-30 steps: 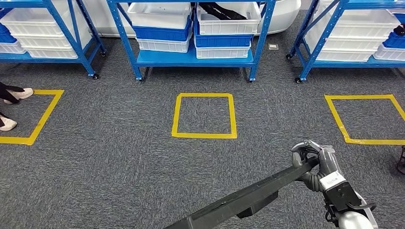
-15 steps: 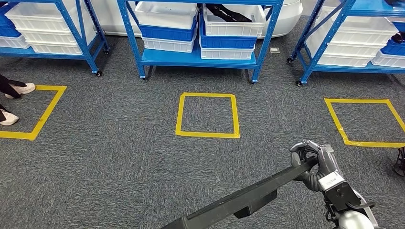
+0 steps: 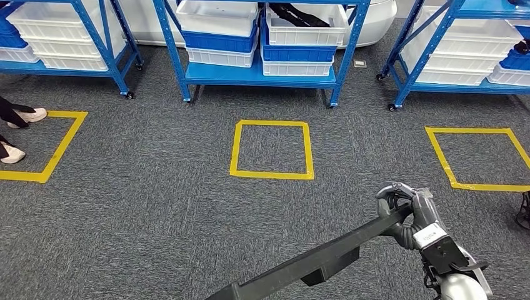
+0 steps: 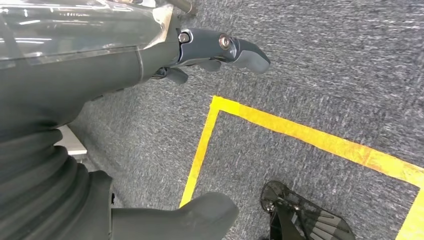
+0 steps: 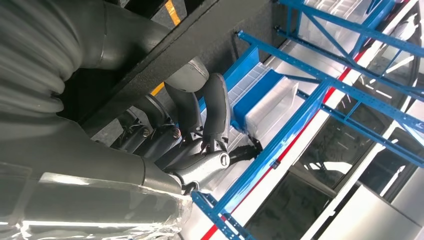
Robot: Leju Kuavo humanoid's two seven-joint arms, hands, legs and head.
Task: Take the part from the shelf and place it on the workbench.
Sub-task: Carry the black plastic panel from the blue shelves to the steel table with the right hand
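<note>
Down at five o'clock, low in the head view: the right hand (image 3: 403,212) is wrapping its fingers (image 3: 392,192) around one end of a long black part (image 3: 319,256), thumb underneath, holding it firmly.
Part: the long black bar is slanting from the right hand down toward six o'clock, hanging above the grey carpet (image 3: 144,212) and running out past the lower edge; a blocky lug is sticking out of its underside about midway.
Right wrist view: dark fingers (image 5: 215,107) are curling over the black part (image 5: 165,50), with blue racking and white bins behind.
Left hand: in the left wrist view the left hand (image 4: 215,55) is hanging over the carpet with nothing in it; its fingers are lying fairly straight and apart.
Floor marks: a yellow tape square (image 3: 271,150) is sitting at twelve o'clock from the part; another yellow square (image 3: 478,156) is lying at two o'clock, and a third (image 3: 44,147) at nine o'clock.
Shelves: a blue shelf rack (image 3: 256,74) is standing at twelve o'clock, carrying white and blue bins (image 3: 215,34); more racks are flanking it at ten and two o'clock.
Person: two light shoes (image 3: 19,134) are standing at nine o'clock, by the left square.
</note>
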